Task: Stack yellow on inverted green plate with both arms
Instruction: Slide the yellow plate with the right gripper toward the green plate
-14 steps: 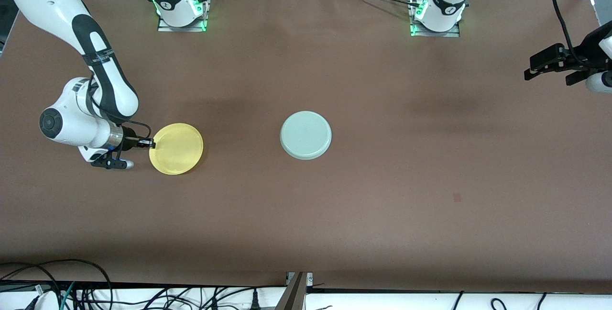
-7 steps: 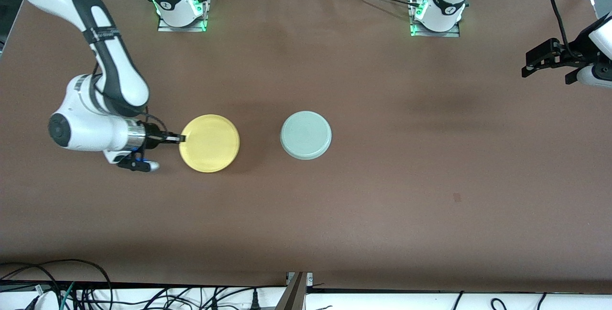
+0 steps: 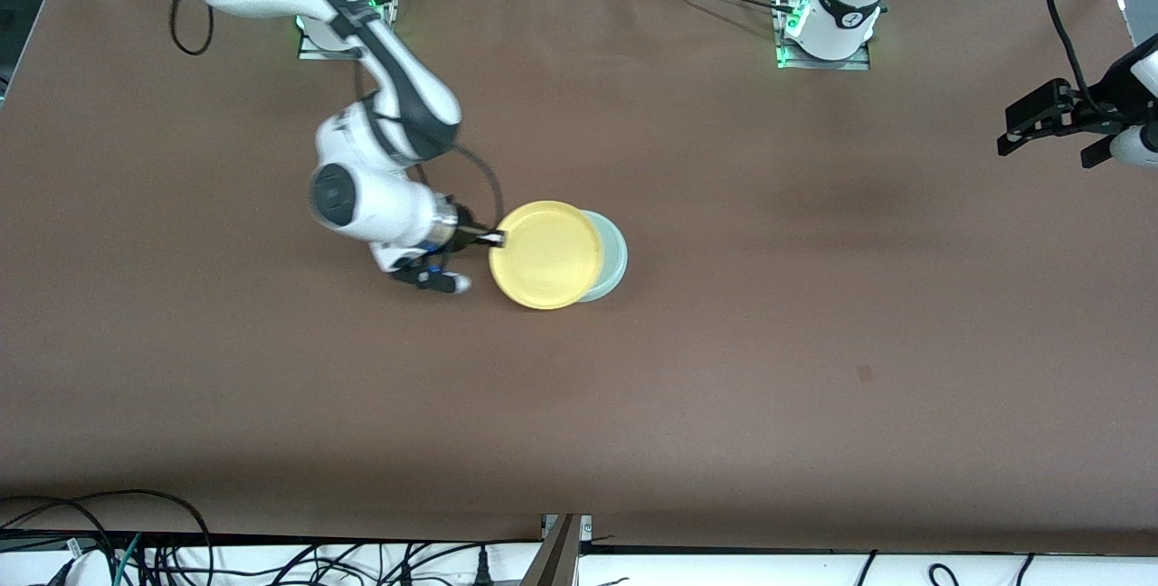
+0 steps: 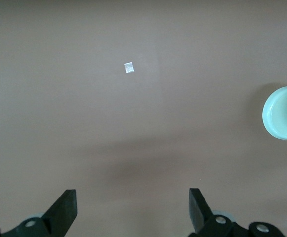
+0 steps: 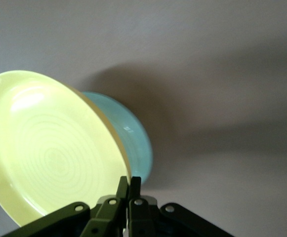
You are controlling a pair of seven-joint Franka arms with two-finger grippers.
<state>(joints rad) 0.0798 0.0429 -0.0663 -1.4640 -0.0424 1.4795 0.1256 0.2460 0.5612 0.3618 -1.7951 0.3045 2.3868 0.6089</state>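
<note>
The right tool [image 3: 496, 240] is clamped shut on the rim of the yellow plate [image 3: 546, 254], holding it up in the air over the green plate [image 3: 613, 253] so that it covers most of it; only a crescent of the green plate shows, on the side toward the left arm's end of the surface [image 3: 814, 342]. In the right wrist view the yellow plate [image 5: 49, 148] is tilted, its hollow side with faint rings facing the camera, pinched at its edge between the right tool's [image 5: 129, 183] two black fingers, with the green plate [image 5: 131, 136] lying flat on the surface beneath it. The left tool [image 3: 1049, 120] waits in the air over the edge of the surface at the left arm's end, well apart from both plates, its fingers [image 4: 64, 210] spread wide with nothing between them.
</note>
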